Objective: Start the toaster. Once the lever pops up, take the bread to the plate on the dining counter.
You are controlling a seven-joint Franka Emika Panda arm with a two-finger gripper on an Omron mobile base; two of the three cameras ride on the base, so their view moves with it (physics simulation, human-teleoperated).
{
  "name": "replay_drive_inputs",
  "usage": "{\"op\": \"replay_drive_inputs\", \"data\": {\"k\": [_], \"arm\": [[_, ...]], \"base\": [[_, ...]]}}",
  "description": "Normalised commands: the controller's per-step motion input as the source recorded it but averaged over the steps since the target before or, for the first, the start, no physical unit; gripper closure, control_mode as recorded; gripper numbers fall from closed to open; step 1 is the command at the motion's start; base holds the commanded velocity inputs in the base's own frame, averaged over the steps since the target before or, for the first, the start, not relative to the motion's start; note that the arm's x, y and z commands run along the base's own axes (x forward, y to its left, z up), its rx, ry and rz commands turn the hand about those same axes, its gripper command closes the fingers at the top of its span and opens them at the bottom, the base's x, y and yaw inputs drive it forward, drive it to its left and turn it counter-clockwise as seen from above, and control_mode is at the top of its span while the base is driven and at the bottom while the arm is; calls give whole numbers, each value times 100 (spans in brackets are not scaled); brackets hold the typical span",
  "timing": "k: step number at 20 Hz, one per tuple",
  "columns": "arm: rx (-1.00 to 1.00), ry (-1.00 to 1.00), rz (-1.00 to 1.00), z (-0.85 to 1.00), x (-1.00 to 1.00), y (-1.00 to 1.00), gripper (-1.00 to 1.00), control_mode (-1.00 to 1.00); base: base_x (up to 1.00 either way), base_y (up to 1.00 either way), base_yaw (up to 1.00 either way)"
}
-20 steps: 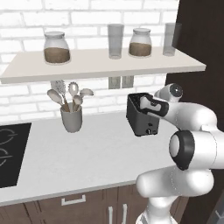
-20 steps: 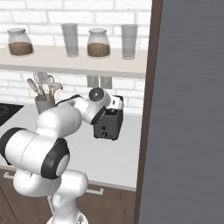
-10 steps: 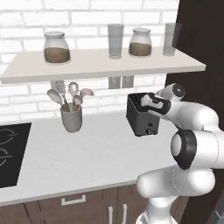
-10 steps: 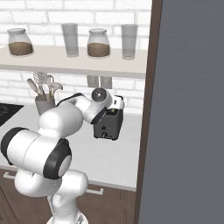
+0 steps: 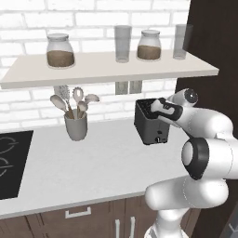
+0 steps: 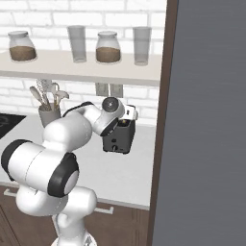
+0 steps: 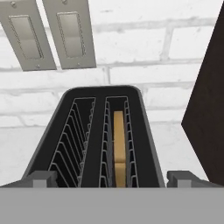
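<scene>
Peeking tan bread [image 7: 118, 144] inside black toaster [image 7: 104, 140]

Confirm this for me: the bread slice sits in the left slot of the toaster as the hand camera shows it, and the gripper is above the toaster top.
Not quite. In the hand view the bread stands in the right slot of the toaster; the left slot holds nothing but its wire guides. The rest holds: the gripper is above the toaster top, looking down into the slots.
</scene>
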Motion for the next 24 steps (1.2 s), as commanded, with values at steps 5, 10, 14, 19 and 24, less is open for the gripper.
{"op": "replay_drive_inputs", "data": {"k": [5, 10, 14, 19, 24], "arm": [[0, 0, 0, 0, 6, 0, -100, -100], [0, 0, 0, 0, 2, 0, -100, -100], [0, 0, 0, 0, 0, 0, -100, -100], [0, 0, 0, 0, 0, 0, -100, -100], [0, 0, 0, 0, 0, 0, -100, -100]], "base": [[0, 0, 0], [0, 0, 0], [0, 0, 0], [0, 0, 0], [0, 0, 0]]}}
